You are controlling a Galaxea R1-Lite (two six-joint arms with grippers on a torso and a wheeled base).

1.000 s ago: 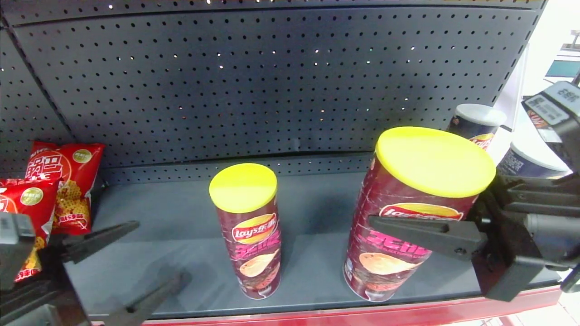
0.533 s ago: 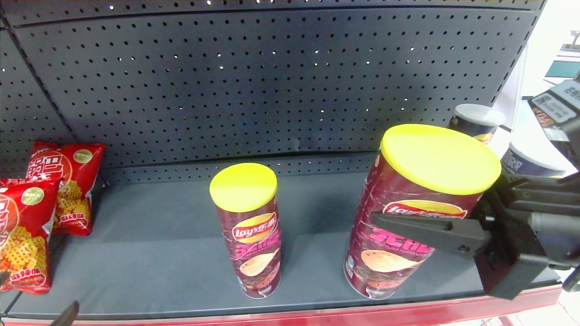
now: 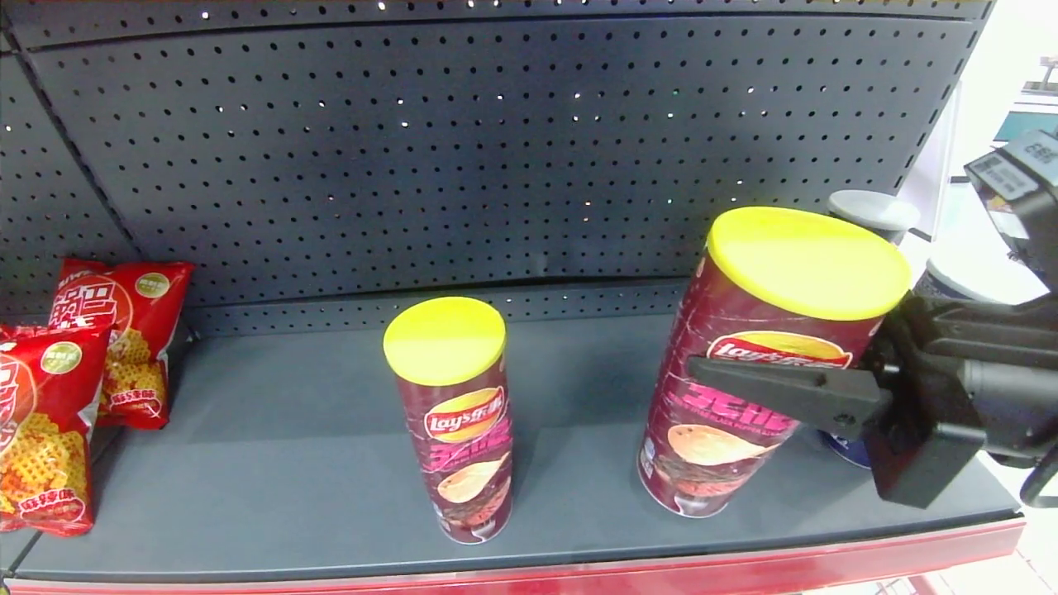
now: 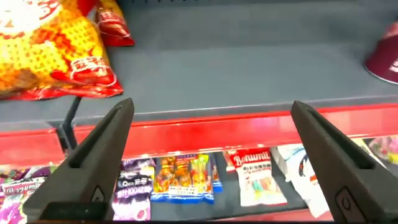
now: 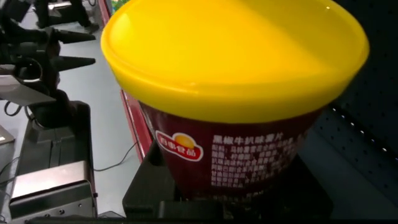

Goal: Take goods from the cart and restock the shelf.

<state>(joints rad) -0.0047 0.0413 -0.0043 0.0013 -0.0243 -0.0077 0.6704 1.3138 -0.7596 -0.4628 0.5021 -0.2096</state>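
Change: the held can now sits deeper over the shelf and higher in the head view than a second ago; the left gripper, then at that view's lower left corner, has dropped out of it.
Right gripper: clamped on the held can just below its yellow lid; one dark finger crosses the front of the label, the other is hidden behind the can.
Held can: at the shelf's right end, top leaning back and to the right; whether its base touches the shelf is hard to tell.
Left gripper: fingers spread wide, holding nothing, level with the shelf's red front edge.
Standing can: upright mid-shelf, well apart from the held can.
Snack bags: red, at the left end, the nearer one cut off by the frame.
White-lidded cans: behind the held can and right arm, mostly hidden.
Packets: on a lower level, too small to identify.
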